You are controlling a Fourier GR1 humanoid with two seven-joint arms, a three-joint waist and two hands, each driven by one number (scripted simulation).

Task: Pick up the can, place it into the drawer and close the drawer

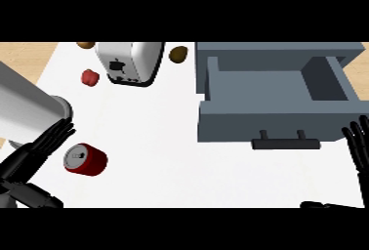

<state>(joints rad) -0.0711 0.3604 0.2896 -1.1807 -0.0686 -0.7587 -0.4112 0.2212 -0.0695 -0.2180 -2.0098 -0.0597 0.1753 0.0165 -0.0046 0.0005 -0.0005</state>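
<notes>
Red can lying tipped on the white counter, silver top turned up and left, well to the left of the drawer and lower in view than its front. Not in the drawer, not held.

Left hand just left of the can, far from the drawer: fingers straight and spread, pointing up and right, tips near the can's top edge; contact with the can not clear. Nothing grasped. Large pale grey cylindrical object above it, at the view's left edge.

Right hand at the right edge, just right of the drawer's front corner: fingers long and straight, pointing up, resting, nothing held. Thumb low in view, below the drawer handle level and well apart from it.

Drawer pulled out and open, grey, tray bare inside, set in a grey cabinet body at upper right. Dark handle on two short posts at the front face, pointing toward the lower edge.

Toaster left of the drawer, near the counter's far edge, tilted. Small red object just left of the toaster. Brown rounded item between toaster and drawer. Another brown item at the far edge, left of the toaster, farthest from the drawer; kind not clear.
</notes>
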